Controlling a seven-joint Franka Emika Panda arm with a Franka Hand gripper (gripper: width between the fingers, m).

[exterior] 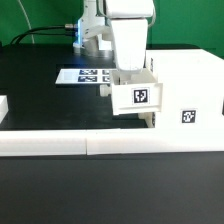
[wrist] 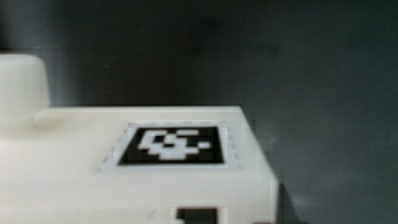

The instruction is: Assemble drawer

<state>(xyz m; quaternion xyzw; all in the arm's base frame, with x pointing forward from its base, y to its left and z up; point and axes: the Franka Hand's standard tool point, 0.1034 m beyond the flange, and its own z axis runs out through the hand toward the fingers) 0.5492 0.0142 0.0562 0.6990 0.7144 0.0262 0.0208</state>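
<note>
In the exterior view my gripper [exterior: 131, 70] comes straight down onto a small white drawer tray [exterior: 138, 97] with a black-and-white tag on its face. The jaws stand closed on the tray's top edge and hold it slightly tilted against the left side of the tall white housing [exterior: 190, 95], which also carries a tag. In the wrist view the tray's tagged white face [wrist: 175, 143] fills the lower half. A rounded white piece [wrist: 18, 85] stands beside it. The fingertips are hidden.
The marker board [exterior: 85, 76] lies on the black table behind the tray. The long low white border wall [exterior: 90, 143] runs across the front. Another white part [exterior: 3, 106] shows at the exterior view's left edge.
</note>
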